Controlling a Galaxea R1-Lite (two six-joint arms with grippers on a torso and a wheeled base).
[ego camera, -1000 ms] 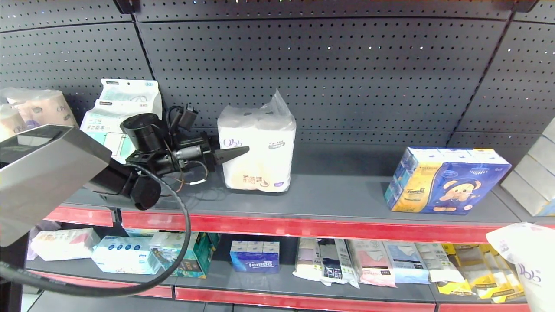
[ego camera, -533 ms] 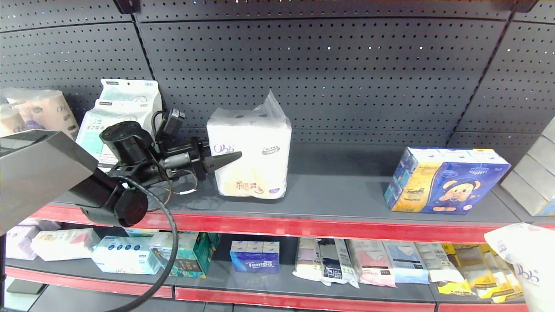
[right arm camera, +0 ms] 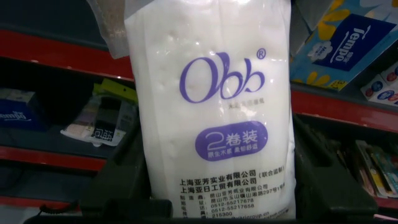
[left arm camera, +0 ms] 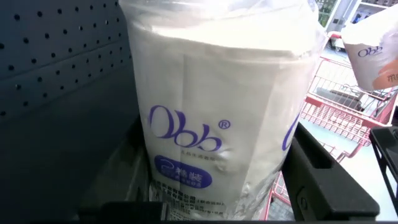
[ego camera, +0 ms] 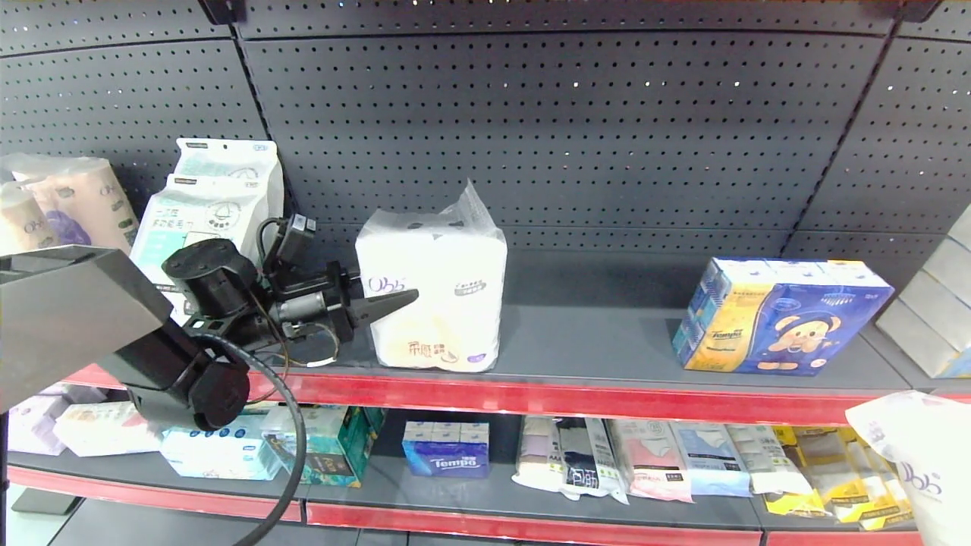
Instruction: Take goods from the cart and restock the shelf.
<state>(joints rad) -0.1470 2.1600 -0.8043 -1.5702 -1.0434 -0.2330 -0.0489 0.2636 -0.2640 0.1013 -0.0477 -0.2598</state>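
A white pack of paper rolls (ego camera: 432, 280) stands upright on the grey upper shelf (ego camera: 607, 341), close to its red front edge. My left gripper (ego camera: 402, 294) comes at it from the left and is shut on it. In the left wrist view, the pack (left arm camera: 211, 87) sits between the two dark fingers (left arm camera: 314, 177). A second, narrower white pack (ego camera: 922, 455) hangs in the air at the lower right, below shelf level. My right gripper (right arm camera: 217, 180) is shut on this pack (right arm camera: 211, 93).
White pouches (ego camera: 212, 197) and wrapped rolls (ego camera: 68, 201) stand at the shelf's left end. A blue tissue box (ego camera: 781, 315) and pale boxes (ego camera: 937, 303) are on the right. Bare shelf lies between. The lower shelf (ego camera: 493, 485) holds several packs. A red cart (left arm camera: 348, 112) stands behind.
My left gripper has drawn its pack leftward and toward the shelf's front edge. The right gripper's pack has barely moved.
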